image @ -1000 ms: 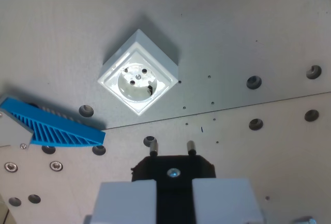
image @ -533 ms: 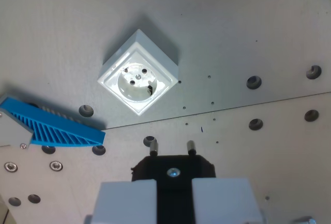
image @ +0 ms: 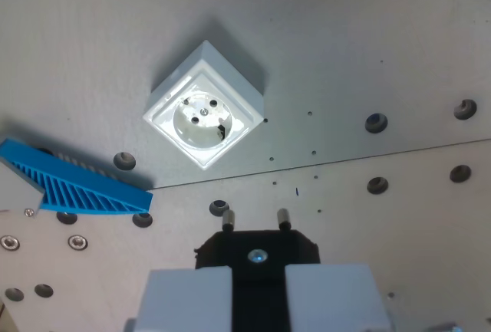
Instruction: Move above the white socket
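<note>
Hand (image: 257,263) at the bottom edge of the wrist view, clenched on a black plug (image: 257,249): two pale fingers (image: 188,297) pressed against the plug body from either side, two metal pins (image: 283,218) pointing away from the hand toward the table (image: 399,33). Grip judged deliberate, pins kept leading so that they can meet the socket holes later.

White socket (image: 203,113) ahead of the hand and offset toward the wrist view's left, well apart from the pins. Seated on the grey table with corners turned diamond-wise to the hand; round recess facing up, two pin holes and a centre screw visible. Not yet beneath the plug; judged that travel forward and slightly toward the wrist view's left remains before the hand stands above it.

Blue ribbed wedge (image: 77,188) off to the wrist view's left of the hand, near the socket but not touching it, crossing a seam between two table plates. Purpose not determinable.

Scattered bolt holes (image: 375,123) ahead and to the wrist view's right.

Obscured or cut off: lower part of the fingers and the arm behind them; left end of the wedge and the grey piece beside it; height of the hand over the table not determinable. Glare on the socket face, washing out its rim detail.
</note>
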